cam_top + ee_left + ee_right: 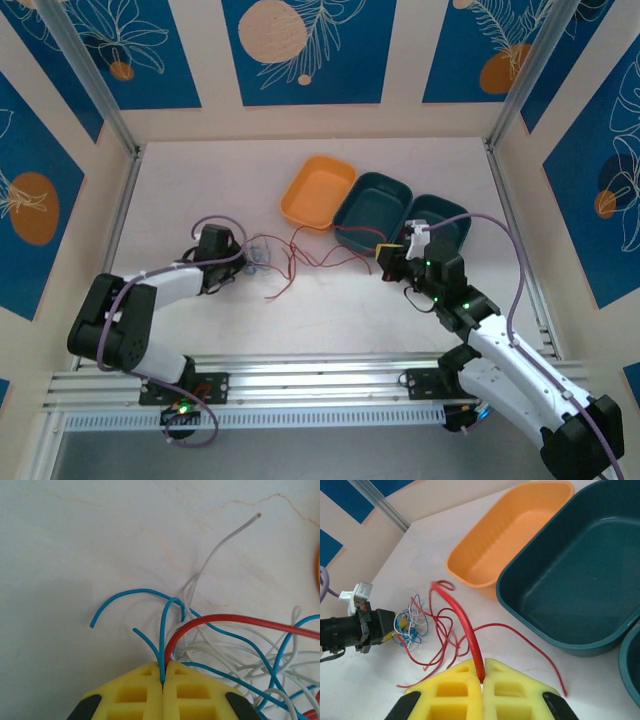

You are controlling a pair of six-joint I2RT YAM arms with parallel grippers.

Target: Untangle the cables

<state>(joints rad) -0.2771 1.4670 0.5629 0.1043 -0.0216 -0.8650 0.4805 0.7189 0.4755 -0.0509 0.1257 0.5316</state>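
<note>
The cables lie on the white table between the arms: a small knot of blue and whitish cables [262, 258] on the left, and loose red cables [322, 258] spreading to the right. My left gripper [163, 669] is shut on blue cable strands [162, 635], with a red cable [225, 617] running into the same seam. A whitish cable [220, 550] curls away beyond it. My right gripper [481, 674] is shut on one red cable [462, 617], which rises off the table toward the knot [412, 622]. In the top view the left gripper [245, 262] touches the knot and the right gripper [385, 258] sits near the trays.
An orange tray [318, 190] and two dark teal trays [372, 210] [440, 222] stand in a row behind the cables; the first teal tray [530, 620] is close to my right gripper. Walls enclose the table on three sides.
</note>
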